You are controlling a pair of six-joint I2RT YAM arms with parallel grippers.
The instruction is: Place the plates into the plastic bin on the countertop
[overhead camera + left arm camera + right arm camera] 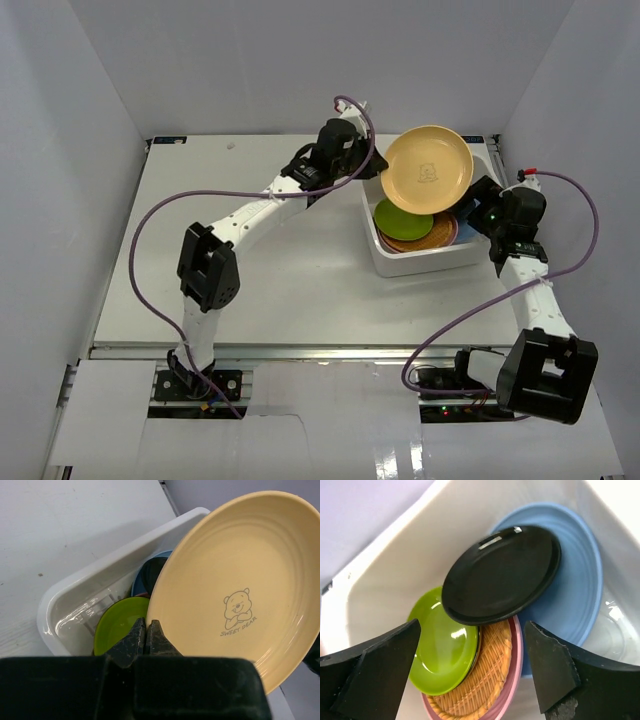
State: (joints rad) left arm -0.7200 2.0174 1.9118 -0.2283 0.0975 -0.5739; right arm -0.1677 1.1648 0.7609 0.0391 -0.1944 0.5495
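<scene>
Left pincer [147, 632] sits clamped on the rim of the yellow-orange plate [240, 590], tilted above the plastic bin [107, 562] on the bench [280, 290] — we advise lowering it flat onto the stacked plates [485, 677] once the right pincer [472, 650], fingers apart, clears.

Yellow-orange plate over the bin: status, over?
Left fingers shut on rim of round yellow-orange bear-print plate, tilted above white plastic bin. Right fingers open over bin. Round black plate tilted on other plates inside; right gripper still in drop path.
</scene>
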